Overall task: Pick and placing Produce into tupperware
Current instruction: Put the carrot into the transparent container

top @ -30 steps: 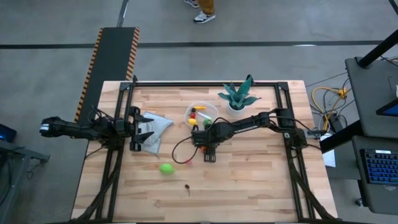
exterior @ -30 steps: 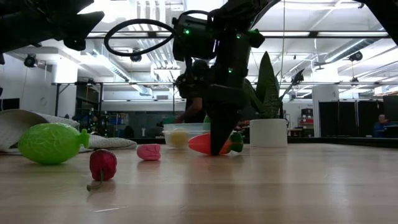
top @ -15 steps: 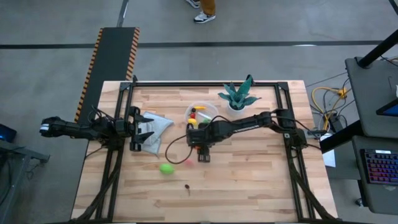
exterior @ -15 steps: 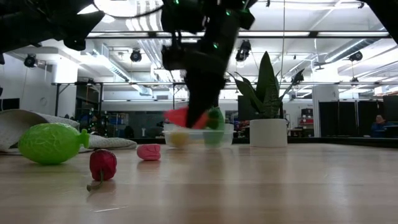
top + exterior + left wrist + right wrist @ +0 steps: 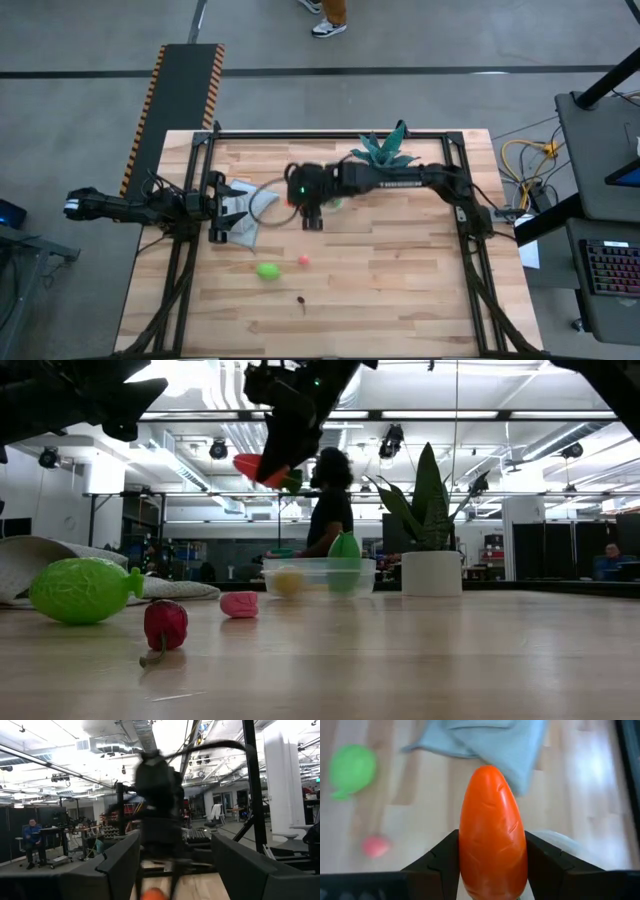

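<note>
From above, I see my right gripper [image 5: 311,222] near the tupperware [image 5: 335,200], which is mostly hidden under the arm; the left gripper [image 5: 228,209] waits over the cloth [image 5: 262,200], its state unclear. Low view: the carrot [image 5: 262,468] rides high, left of the bowl. Right wrist: fingers [image 5: 442,857] clamp the carrot. Releasing now would probably drop it outside the rim.

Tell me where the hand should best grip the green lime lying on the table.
Probably across the lime's rounded body, coming straight down from above. It lies free on the table, apart from the small pink piece, and its narrow pointed end looks harder to pinch.
</note>
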